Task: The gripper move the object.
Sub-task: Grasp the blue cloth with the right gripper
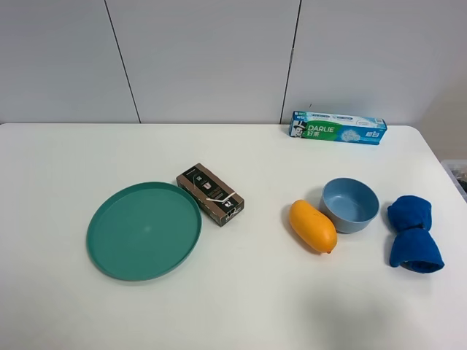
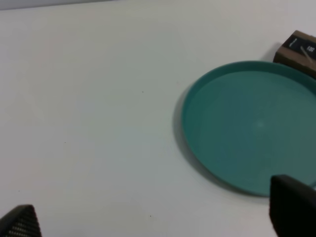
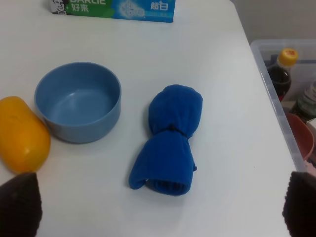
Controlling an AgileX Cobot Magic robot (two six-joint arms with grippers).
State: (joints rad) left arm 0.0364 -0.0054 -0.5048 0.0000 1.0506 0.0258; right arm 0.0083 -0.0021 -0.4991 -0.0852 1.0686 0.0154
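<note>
Deep blue object [image 3: 169, 139], soft cloth pinched mid-length like a bow.

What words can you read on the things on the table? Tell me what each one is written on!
"DARLIE": white letters on the green and blue toothpaste box.
"好来": right under that word, on the same box.
"超白": on the blue end of the same box, clearest in the right wrist view.
Small brown box beside the green plate: it has white print, but it is too small to read.
Nothing else shows text that can be read.
</note>
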